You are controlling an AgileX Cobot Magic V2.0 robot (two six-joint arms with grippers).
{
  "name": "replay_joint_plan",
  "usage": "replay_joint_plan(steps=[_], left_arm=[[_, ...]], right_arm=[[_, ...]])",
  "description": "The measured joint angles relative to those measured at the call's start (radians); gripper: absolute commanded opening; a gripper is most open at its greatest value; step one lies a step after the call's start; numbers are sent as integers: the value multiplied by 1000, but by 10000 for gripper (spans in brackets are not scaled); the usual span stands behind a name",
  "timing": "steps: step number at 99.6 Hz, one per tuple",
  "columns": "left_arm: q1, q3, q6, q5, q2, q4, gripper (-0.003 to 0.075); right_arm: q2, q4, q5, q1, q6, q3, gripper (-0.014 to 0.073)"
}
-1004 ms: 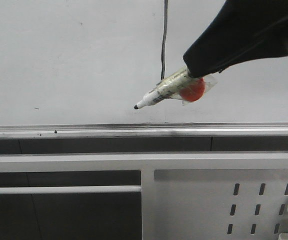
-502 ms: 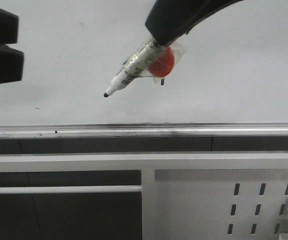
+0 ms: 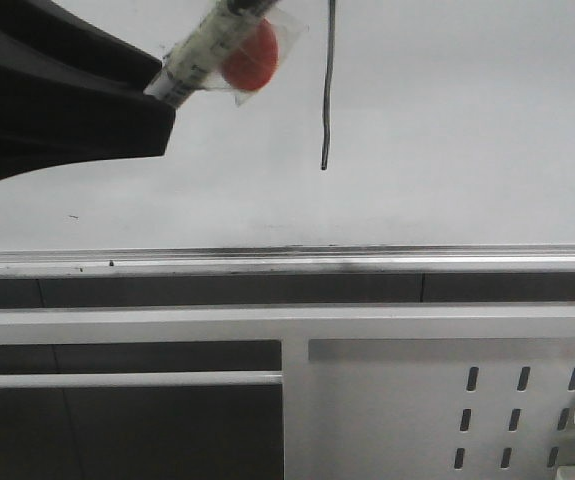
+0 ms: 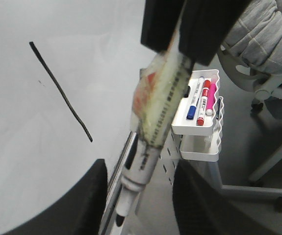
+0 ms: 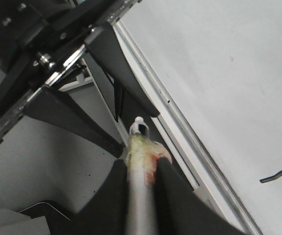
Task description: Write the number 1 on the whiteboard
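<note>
A: Step? Is the number 1 [image 3: 327, 90] on the whiteboard [image 3: 467, 120] yet?

B: Yes. It's a thin black stroke, near vertical, with its lower end well above the rail [image 3: 367, 262]. I'd call the writing done. This looks like a handover or a put-away.

A: Jaws?

B: The right gripper [image 5: 140, 169] has its jaws clamped on the marker [image 4: 155, 107] near its back end. The left gripper [image 4: 141, 166] has its jaws spread wide, one on each side of the marker's tip end, and I see no contact.

A: Is the marker on the board?

B: No. It's off the board, to the left of the stroke, with the tip angled down into the left jaws.

A: Next move?

B: My guess: close the left jaws on the bare lower barrel, below the right fingers, before the right lets go. The pen is slim and tilted, so the jaws need to be centred or it will twist. Keep the tip away from the board to avoid a stray mark.

A: Anything hidden?

B: In the front view the stroke's top is cut off by the frame, the marker tip is behind the left gripper, and the right gripper is out of shot. The red blob [image 3: 250, 55] taped to the barrel is unclear. The barrel print is unreadable. There's a tray [image 4: 199, 129] of spare markers off to the side, blurry.
</note>
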Motion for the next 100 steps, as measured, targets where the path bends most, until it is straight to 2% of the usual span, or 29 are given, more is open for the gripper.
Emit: replay_joint_plan(steps=[17, 35, 57, 65, 71, 84, 89, 94, 100], left_arm=[[-33, -15, 0, 0, 32, 0, 285], [-47, -26, 0, 0, 38, 0, 173], [-47, -26, 0, 0, 38, 0, 159], [-47, -26, 0, 0, 38, 0, 84], [-47, -26, 2, 0, 38, 2, -20], [-47, -26, 17, -2, 38, 15, -20], [-50, -26, 18, -2, 38, 17, -20], [-50, -26, 18, -2, 38, 17, -20], [-50, -26, 18, -4, 39, 19, -20]], right_arm=[[2, 2, 0, 0, 0, 0, -69], [2, 2, 7, 0, 0, 0, -69], [2, 9, 16, 0, 0, 0, -69], [2, 11, 21, 0, 0, 0, -69], [2, 11, 25, 0, 0, 0, -69], [2, 15, 35, 0, 0, -1, -67], [2, 17, 37, 0, 0, -2, -35], [2, 17, 40, 0, 0, -4, 55], [2, 17, 40, 0, 0, -10, 253]])
